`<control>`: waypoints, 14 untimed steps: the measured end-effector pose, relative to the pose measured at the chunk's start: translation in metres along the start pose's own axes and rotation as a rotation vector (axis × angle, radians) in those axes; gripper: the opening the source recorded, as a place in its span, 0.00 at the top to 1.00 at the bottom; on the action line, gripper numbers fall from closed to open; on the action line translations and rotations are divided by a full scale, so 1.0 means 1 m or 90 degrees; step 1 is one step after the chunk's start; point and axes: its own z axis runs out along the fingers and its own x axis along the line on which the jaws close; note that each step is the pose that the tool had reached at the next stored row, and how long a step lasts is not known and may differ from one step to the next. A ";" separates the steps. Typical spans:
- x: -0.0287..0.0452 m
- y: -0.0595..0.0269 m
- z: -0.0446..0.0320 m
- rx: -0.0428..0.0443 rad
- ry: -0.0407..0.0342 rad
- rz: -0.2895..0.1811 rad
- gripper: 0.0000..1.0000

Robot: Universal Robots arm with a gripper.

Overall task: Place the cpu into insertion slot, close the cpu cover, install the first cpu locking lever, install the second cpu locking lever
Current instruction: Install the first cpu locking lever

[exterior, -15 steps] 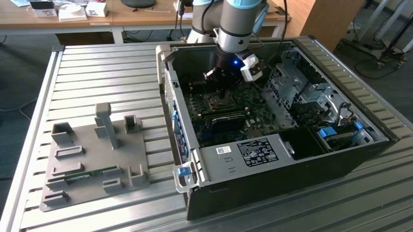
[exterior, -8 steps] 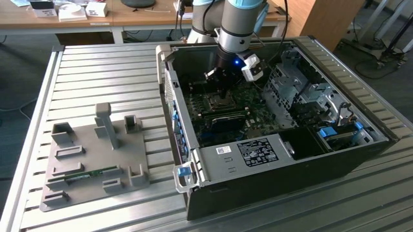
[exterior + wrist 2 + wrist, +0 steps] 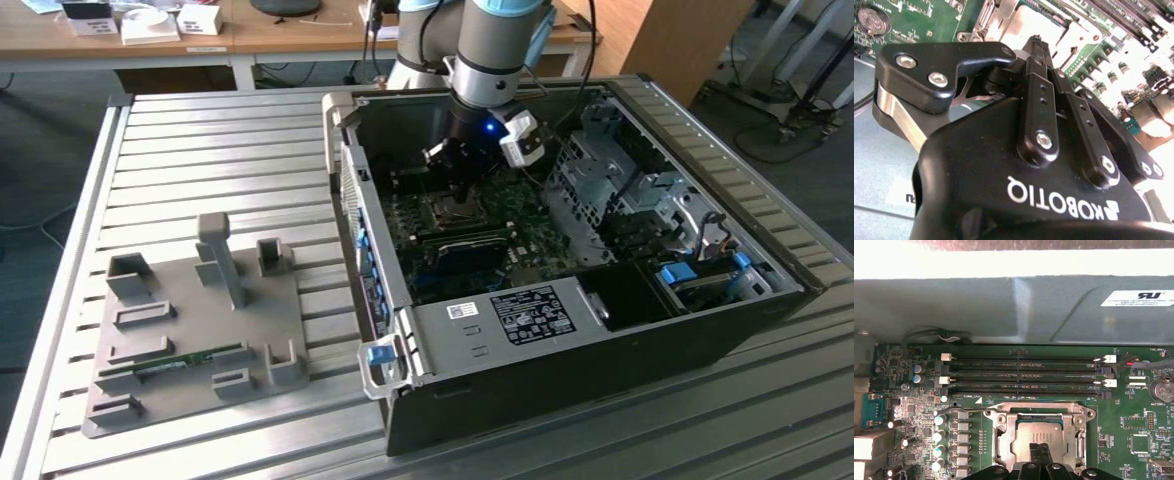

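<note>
Ribbed grey metal counter [image 3: 200, 150] carries the open black computer case [image 3: 601, 385], where low-centre in the first wrist view my black gripper [image 3: 1040, 447], clenched empty, sits over the flat silver-grey square cpu [image 3: 1040, 432] framed by the thin silvery cpu cover [image 3: 1004, 435]; I judge cover-closing in hand, needing gentle pressure.

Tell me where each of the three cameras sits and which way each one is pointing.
Exterior view: high, off the robot, looking down into the open case; the arm and pincer reach in.
First wrist view: on the wrist, looking past the pincer at the motherboard, memory slots and the cpu framed by its cover.
Second wrist view: on the wrist, close behind the pincer body, looking along it to the motherboard.
Shared: both wrist views show the shut pincer over the cover.
</note>
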 end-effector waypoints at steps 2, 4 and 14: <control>0.0000 0.0000 -0.0011 0.0001 0.0001 0.000 0.89; 0.0000 0.0000 -0.0012 0.0001 0.0001 0.000 0.89; 0.0000 0.0002 -0.0058 0.0003 0.0002 0.000 0.89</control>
